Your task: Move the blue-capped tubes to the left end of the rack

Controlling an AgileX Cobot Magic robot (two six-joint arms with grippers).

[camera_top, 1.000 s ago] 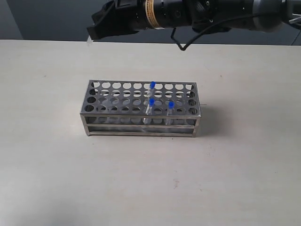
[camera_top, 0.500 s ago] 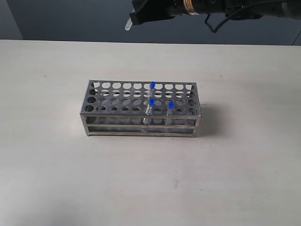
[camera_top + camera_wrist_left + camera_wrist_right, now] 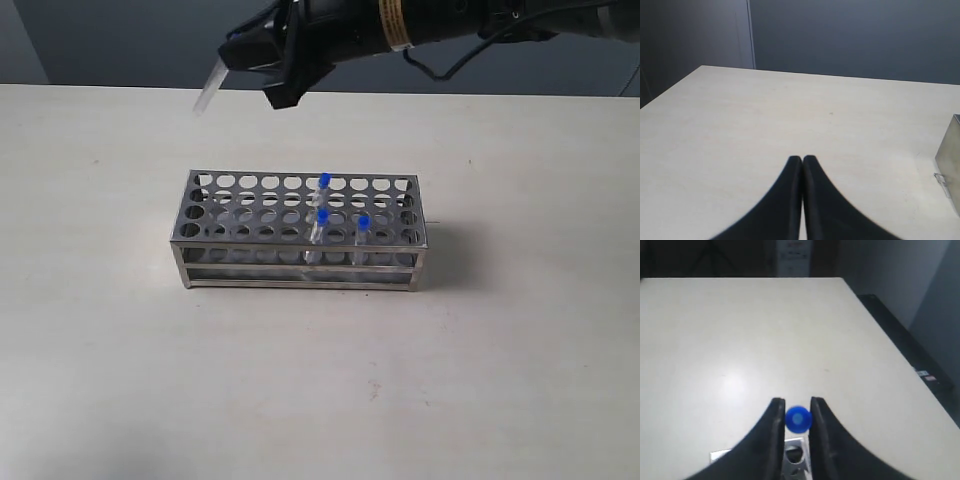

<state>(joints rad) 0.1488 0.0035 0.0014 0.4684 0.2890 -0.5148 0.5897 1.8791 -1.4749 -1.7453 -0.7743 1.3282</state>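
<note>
The steel rack [image 3: 296,271] stands mid-table. Three blue-capped tubes stand in its right half: one in the back row [image 3: 324,182], two nearer the front [image 3: 322,218] [image 3: 363,223]. My right gripper [image 3: 243,58] reaches across from the upper right, above and behind the rack's left end. It is shut on a fourth tube [image 3: 207,91], which hangs tilted below it. In the right wrist view the blue cap [image 3: 798,419] sits between the fingers of the gripper [image 3: 796,403], with a rack corner [image 3: 794,454] beneath. My left gripper [image 3: 802,159] is shut and holds nothing, hovering over bare table.
The pale table [image 3: 120,350] spreads wide around the rack. A steel edge of the rack [image 3: 949,160] shows at the side of the left wrist view. The right arm's dark body [image 3: 440,25] spans the back of the scene.
The right arm swung right and back, then came left and lower again. The held tube now hangs tilted and more plainly visible. Rack and its three tubes have not moved.
</note>
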